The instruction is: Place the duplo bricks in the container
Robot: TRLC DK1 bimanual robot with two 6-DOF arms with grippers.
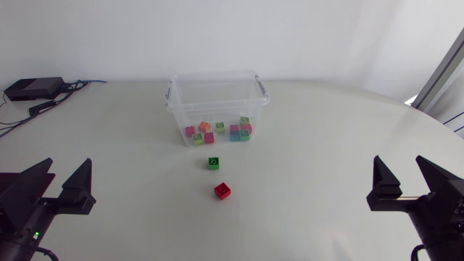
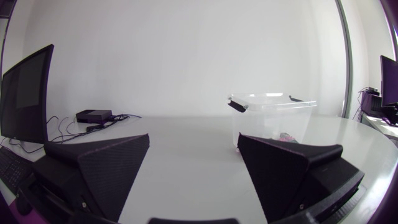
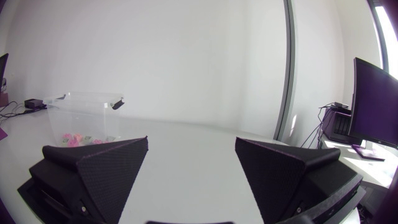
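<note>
Duplo bricks [image 1: 217,131] lie for the most part inside the container [image 1: 214,101], a clear plastic tub with a handle at each end, standing open-topped at upper centre of the head view. You can count roughly ten bricks on its floor: pink, orange, red, green and blue, loosely scattered along the near wall, some touching one another. The exact number is not certain at this size.

Two bricks are outside. You will find a green brick [image 1: 213,162] on the table [image 1: 326,145] just below the container, near its front wall but apart from it. A red brick [image 1: 222,191] sits lower again, near the green one, not touching it.

Your left gripper [image 1: 69,174] is at lower left of the head view, fingers spread, nothing between them. Your right gripper [image 1: 399,170] is at lower right, also spread and holding nothing. Both are well apart from the bricks and the container.

From the left wrist, the container [image 2: 273,115] stands ahead of the gripper [image 2: 193,143], beyond one finger. From the right wrist, the container [image 3: 84,112] is ahead of the gripper [image 3: 191,143], with bricks [image 3: 78,140] visible through its wall.

A black box [image 1: 32,88] with cables occupies the upper left of the head view.
</note>
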